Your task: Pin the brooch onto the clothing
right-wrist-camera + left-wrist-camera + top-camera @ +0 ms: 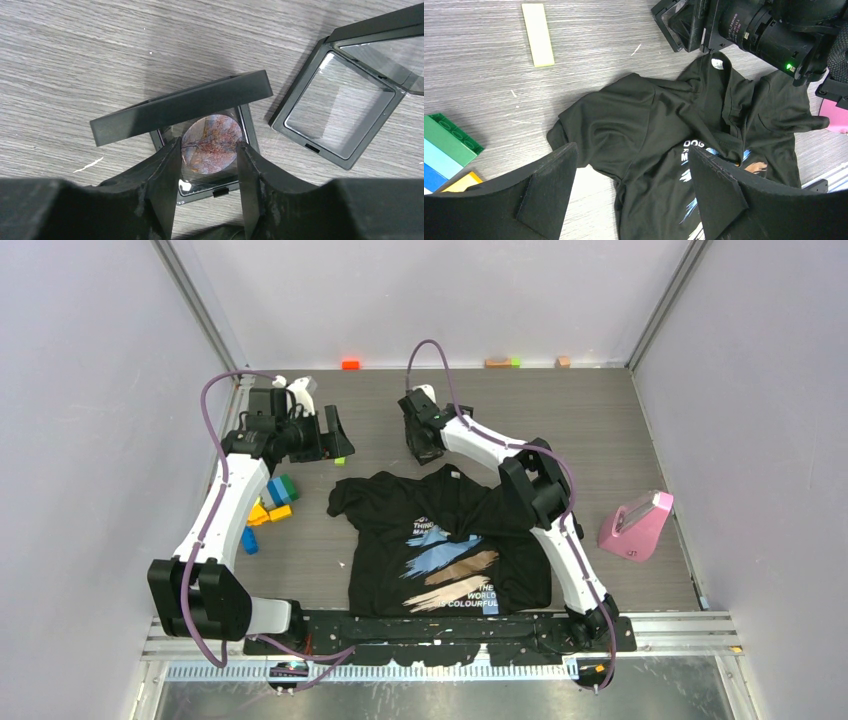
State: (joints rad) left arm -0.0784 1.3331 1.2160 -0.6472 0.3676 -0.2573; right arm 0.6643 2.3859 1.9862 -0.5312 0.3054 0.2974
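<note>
The brooch (212, 142), a round disc with red veining on a bluish ground, lies in a black hinged display case (185, 107) on the table behind the shirt collar. My right gripper (207, 150) hangs just over it, partly open and closing, one finger on each side of the disc. Whether the fingers touch it does not show. The clothing (445, 545), a black T-shirt with white text and blue and tan streaks, lies rumpled in front of the arms. My left gripper (631, 165) is wide open above the shirt (664, 140), near its sleeve, and holds nothing.
A second black display case (340, 115) lies open right of the first. Coloured toy bricks (270, 500) sit left of the shirt, and a pale yellow block (538, 34) beyond it. A pink object (637, 525) stands at the right. Small blocks (350, 364) line the back wall.
</note>
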